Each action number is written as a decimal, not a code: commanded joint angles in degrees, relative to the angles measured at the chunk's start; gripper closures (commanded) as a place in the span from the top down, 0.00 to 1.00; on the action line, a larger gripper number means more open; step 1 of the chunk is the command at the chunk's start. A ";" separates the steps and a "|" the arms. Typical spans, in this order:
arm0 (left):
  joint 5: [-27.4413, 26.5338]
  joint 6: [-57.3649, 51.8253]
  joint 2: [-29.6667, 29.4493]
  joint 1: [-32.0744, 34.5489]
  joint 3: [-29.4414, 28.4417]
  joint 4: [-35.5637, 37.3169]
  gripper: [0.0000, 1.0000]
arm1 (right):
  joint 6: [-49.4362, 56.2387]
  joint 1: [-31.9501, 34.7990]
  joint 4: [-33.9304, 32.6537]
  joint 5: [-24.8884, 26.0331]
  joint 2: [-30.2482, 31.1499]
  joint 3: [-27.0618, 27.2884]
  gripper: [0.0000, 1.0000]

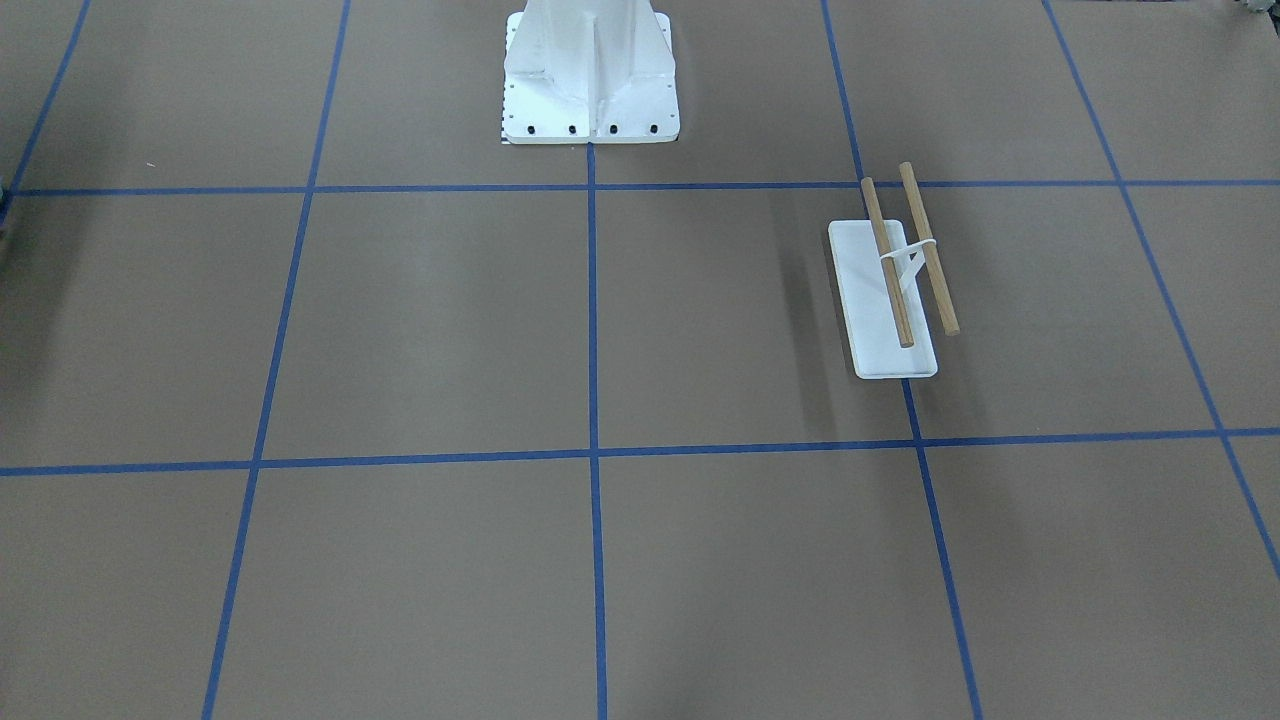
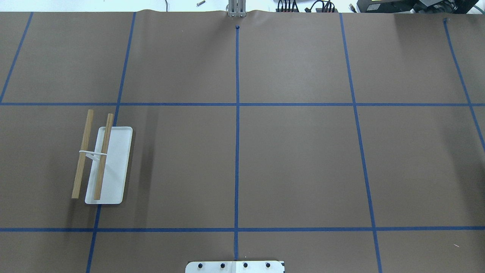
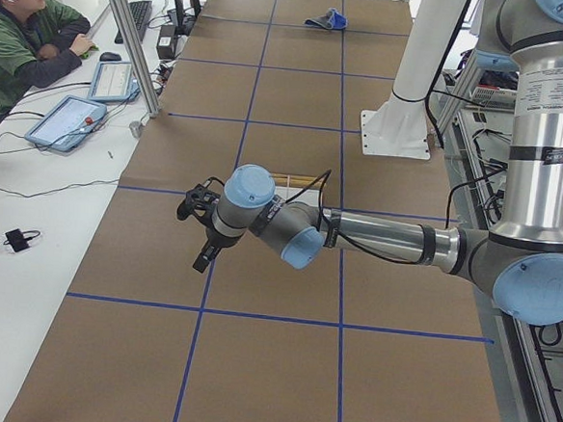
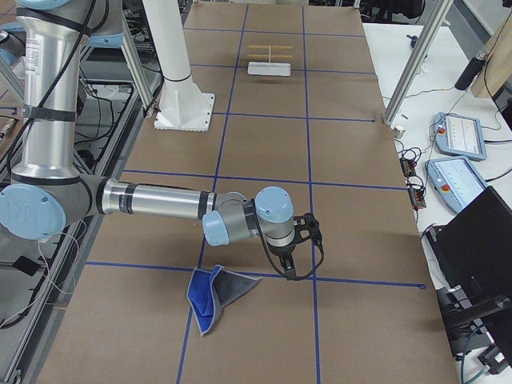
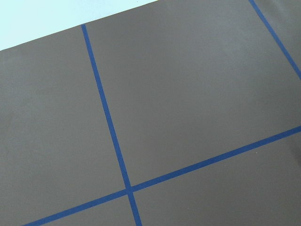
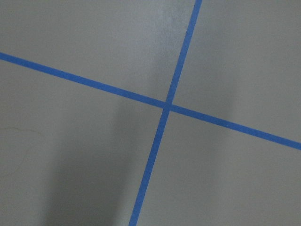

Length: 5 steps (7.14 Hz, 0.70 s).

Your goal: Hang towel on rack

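- The table (image 2: pixel 303 170) was a long brown sheet crossed by blue tape. What the coming move turned on was that the task's two things lay at opposite ends of it, well apart.
- My right arm (image 4: pixel 152 200) reached out low over the table at its own end. My left arm (image 3: pixel 386 240) did the same at the other end.
- The rack (image 2: pixel 103 161) stood on the left half of the table in the overhead view. Its two dowels ran nearly from twelve to six o'clock, and both were bare.
- The towel (image 4: pixel 214 294) lay in a bunched heap on the table, across a tape line, with grey cloth and a blue face showing. In the right side view it sat at about eight o'clock from my right pincer (image 4: pixel 292 258), near it but apart.
- I judged my right arm far the nearer to the towel. From there the rack stood away at twelve o'clock, at the table's far end.
- My left pincer (image 3: pixel 202 239) hung over the table just in front of the rack.
- Both pincers showed only in the side views, and both stood wide open.
- The overhead and front views showed the rack but no towel and no arm. Only the side views showed the towel, and both wrist views showed just table and tape.
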State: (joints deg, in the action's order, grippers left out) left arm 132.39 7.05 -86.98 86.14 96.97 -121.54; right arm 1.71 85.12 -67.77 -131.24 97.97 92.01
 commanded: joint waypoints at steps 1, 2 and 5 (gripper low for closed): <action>0.06 0.16 0.05 -0.01 -0.03 -0.72 0.99 | -2.48 -7.11 6.56 2.37 0.20 -4.97 1.00; 0.06 0.25 0.05 -0.01 0.14 -0.72 0.99 | -6.07 -11.94 11.04 5.09 0.20 -6.74 1.00; 0.06 0.69 0.05 -0.01 0.32 -0.80 0.99 | -7.50 -14.10 25.02 5.99 3.00 -14.83 0.98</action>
State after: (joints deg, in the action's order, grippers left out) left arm 132.45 7.64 -86.93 86.13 97.29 -122.31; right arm -4.81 71.56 -48.39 -125.43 99.57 79.74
